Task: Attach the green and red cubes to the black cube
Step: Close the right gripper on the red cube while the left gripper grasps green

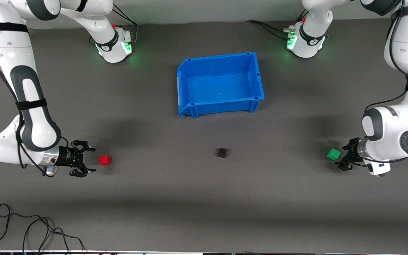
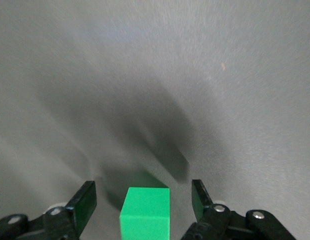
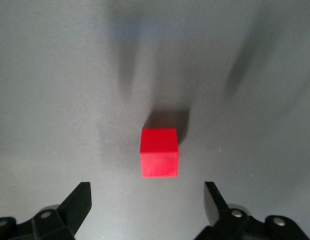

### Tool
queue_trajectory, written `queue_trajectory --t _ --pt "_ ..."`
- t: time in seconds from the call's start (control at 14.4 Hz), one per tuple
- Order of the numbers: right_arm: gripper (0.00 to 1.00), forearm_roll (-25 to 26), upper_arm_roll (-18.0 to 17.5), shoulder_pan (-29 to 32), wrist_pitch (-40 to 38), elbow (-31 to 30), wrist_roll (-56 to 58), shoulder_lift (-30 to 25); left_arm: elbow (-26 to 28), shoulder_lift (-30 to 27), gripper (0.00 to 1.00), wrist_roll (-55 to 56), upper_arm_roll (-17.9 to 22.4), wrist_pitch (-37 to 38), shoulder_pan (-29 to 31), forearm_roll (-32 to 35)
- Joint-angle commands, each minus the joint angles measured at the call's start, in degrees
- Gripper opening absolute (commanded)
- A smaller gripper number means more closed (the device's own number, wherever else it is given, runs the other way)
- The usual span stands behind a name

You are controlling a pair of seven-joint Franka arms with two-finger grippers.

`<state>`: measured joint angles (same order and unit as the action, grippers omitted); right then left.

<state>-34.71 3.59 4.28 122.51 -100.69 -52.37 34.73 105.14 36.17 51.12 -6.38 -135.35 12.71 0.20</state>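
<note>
Black cube (image 1: 222, 152) sits on the table (image 1: 204, 198), nearer the camera than the blue bin (image 1: 220, 84). Left pincer (image 1: 343, 158) spread around green cube (image 1: 333, 153); right pincer (image 1: 88, 161) spread beside red cube (image 1: 105, 160).

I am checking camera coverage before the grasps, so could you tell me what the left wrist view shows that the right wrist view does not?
Only the left wrist view shows the green cube, sitting between the open fingers of the left gripper. Only the right wrist view shows the red cube, lying just ahead of the open right gripper, not yet between its fingers. Both show the bare grey table; neither shows the black cube.
</note>
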Motion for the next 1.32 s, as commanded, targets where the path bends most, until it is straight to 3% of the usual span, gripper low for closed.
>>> queue_trajectory --t 0.0,0.14,0.21,0.42,0.49,0.62,0.83,1.25 --pt "0.99 -3.77 -0.07 0.29 2.38 -0.29 4.28 1.65 -0.46 1.01 0.75 -0.14 0.31 -0.26 -1.11 0.07" --pt "0.99 -5.01 0.02 0.38 3.0 -0.21 6.22 2.97 -0.46 0.66 0.48 -0.14 0.31 0.0 -1.46 0.07" --pt "0.99 -5.1 -0.07 0.38 3.52 -0.21 6.41 3.15 -0.72 0.57 0.42 -0.23 0.31 0.0 -1.46 0.07" --pt "0.98 -5.54 -0.07 0.47 3.7 -0.12 6.84 4.2 -1.6 0.48 0.44 0.3 0.31 0.0 -1.46 0.07" --pt "0.87 -5.71 -0.07 0.47 3.7 -0.03 7.19 4.29 -1.6 0.48 0.4 0.3 0.31 0.09 -1.46 0.07" --pt "0.56 -5.98 -0.07 0.47 3.62 0.06 7.2 4.29 -1.34 0.57 0.24 0.12 0.31 0.09 -1.55 0.07" --pt "0.41 -5.98 -0.07 0.29 3.62 0.14 7.2 4.29 -2.39 -0.13 0.0 0.21 0.31 2.89 -1.46 0.07" --pt "0.33 -5.98 -0.24 -0.41 2.91 0.41 6.32 3.24 -14.77 -0.31 0.0 6.34 -0.21 16.51 -2.95 -0.9"
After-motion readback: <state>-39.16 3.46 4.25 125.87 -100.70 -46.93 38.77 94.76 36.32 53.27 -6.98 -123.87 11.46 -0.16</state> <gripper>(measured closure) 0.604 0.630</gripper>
